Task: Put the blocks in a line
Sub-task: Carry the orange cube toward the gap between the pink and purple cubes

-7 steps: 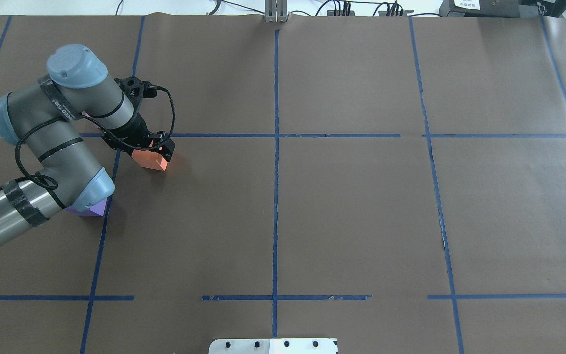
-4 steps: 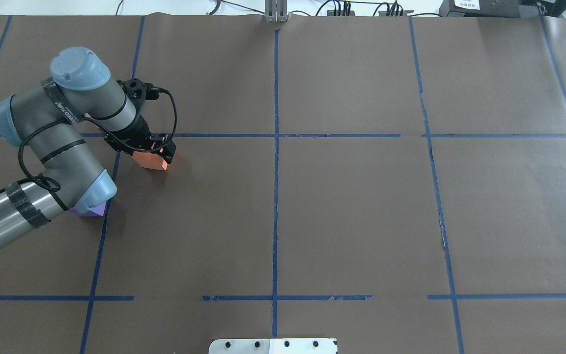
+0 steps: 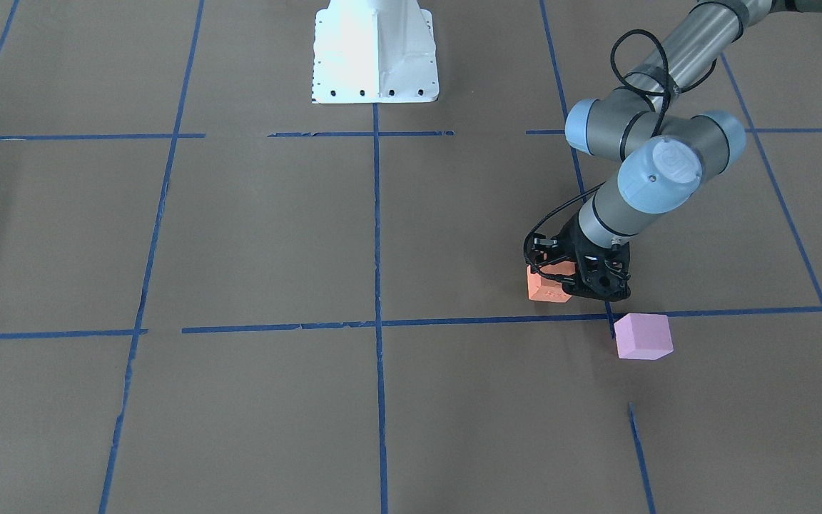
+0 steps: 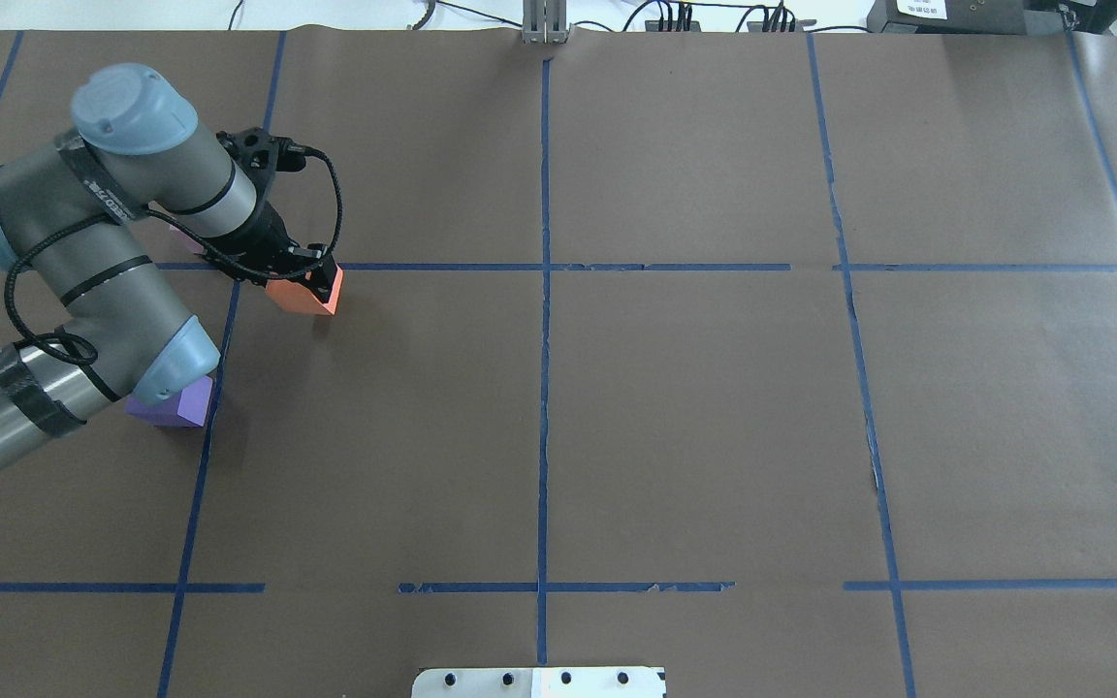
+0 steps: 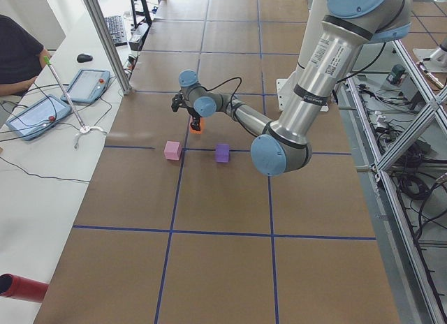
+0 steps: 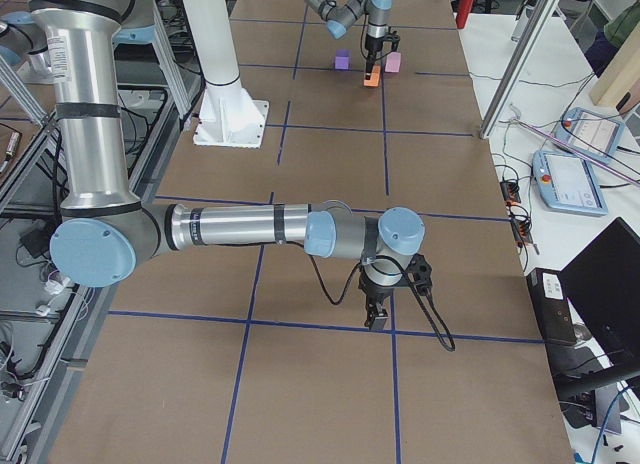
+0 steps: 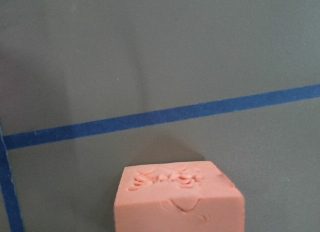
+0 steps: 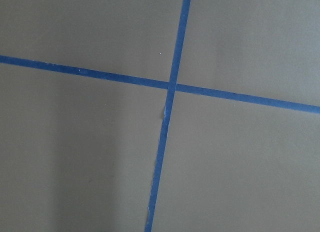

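My left gripper (image 4: 306, 281) is shut on the orange block (image 4: 303, 296) and holds it just off the table, beside a blue tape crossing. It shows in the front view (image 3: 544, 285) and fills the bottom of the left wrist view (image 7: 177, 199). The light pink block (image 3: 643, 336) lies on the table just beyond the gripper (image 3: 564, 282). The violet-blue block (image 4: 175, 403) lies near my left elbow, partly hidden by it. My right gripper (image 6: 378, 314) shows only in the right side view, low over a tape line; I cannot tell if it is open or shut.
Brown paper with a blue tape grid (image 4: 544, 267) covers the table. The white robot base (image 3: 375, 64) stands at the near edge's middle. Tablets (image 5: 84, 85) and a pole (image 5: 105, 38) stand along the operators' side.
My left arm has risen and moved the orange block a little away from the robot, towards the blue cross line. The violet-blue block shows more from under the elbow.
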Controlling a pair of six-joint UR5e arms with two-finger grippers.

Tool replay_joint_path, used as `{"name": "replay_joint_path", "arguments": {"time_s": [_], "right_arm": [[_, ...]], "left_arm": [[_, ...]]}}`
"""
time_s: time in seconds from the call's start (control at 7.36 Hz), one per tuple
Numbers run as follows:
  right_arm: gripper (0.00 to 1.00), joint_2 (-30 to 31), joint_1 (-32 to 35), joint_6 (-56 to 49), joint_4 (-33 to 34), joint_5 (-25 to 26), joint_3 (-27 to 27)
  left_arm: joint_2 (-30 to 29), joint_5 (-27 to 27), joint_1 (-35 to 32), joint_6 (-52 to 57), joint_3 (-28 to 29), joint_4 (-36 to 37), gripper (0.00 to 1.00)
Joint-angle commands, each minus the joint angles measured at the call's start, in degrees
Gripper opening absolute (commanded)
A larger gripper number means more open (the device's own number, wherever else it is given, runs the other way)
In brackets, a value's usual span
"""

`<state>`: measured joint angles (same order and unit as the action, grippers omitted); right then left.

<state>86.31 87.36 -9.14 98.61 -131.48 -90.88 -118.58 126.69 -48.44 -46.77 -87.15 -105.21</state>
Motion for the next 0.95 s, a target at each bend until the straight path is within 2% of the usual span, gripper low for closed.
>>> {"name": "replay_joint_path", "arguments": {"time_s": [0.0,0.41,0.54,0.82], "right_arm": [[1.00,0.00,0.00,0.00,0.00,0.00,0.00],[1.00,0.00,0.00,0.00,0.00,0.00,0.00],[1.00,0.00,0.00,0.00,0.00,0.00,0.00],[1.00,0.00,0.00,0.00,0.00,0.00,0.00]], "left_arm": [[1.76,0.14,-5.86,0.63,-6.78,5.25,0.37],[10.70,0.58,-7.28,4.47,-13.03,5.98,0.38],[12.74,0.66,-7.20,5.54,-13.31,5.98,0.38],[13.19,0.84,-7.20,6.07,-12.09,5.89,0.38]]}}
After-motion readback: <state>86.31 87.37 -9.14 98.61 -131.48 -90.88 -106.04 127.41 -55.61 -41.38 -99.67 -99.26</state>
